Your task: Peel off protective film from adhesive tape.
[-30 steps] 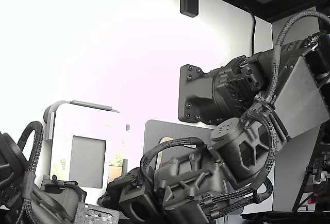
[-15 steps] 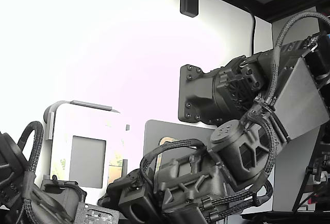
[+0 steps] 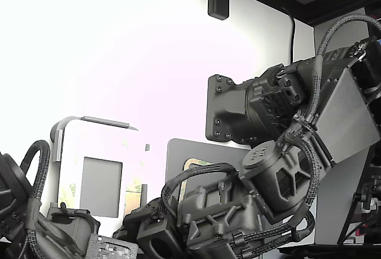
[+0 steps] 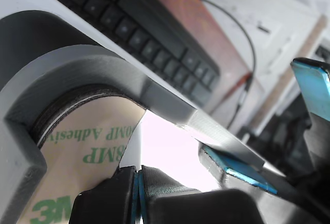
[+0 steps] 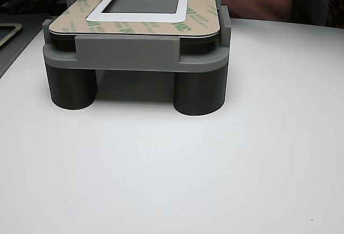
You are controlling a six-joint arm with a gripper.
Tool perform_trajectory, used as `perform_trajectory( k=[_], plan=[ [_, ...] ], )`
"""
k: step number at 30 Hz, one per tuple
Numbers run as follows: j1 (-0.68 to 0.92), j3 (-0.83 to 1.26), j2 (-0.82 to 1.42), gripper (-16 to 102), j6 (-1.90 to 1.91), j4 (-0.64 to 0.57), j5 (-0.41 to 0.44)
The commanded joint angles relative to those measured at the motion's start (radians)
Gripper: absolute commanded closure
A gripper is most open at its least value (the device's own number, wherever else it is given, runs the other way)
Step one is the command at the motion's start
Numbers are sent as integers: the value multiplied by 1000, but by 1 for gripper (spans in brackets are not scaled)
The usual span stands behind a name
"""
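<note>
Hand [image 4: 136, 185] pinched on protective film [image 4: 85, 147] corner edge

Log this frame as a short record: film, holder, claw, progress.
film: tan protective film with green print, lying flat on the part
holder: grey fixture on round legs, on a white table
claw: shut on a pale tab at the film's inner edge
progress: film not visibly lifted yet

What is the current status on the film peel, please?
Gripper shut on protective film corner. Film mostly flat on grey fixture. Nothing visibly in the way.
</note>
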Motion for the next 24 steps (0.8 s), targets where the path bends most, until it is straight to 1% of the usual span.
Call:
perform_trajectory(
  k=[1,24],
  plan=[
    [2,-34,20,96,3,-6,-3],
    [3,-48,14,96,3,6,-2]
  ],
)
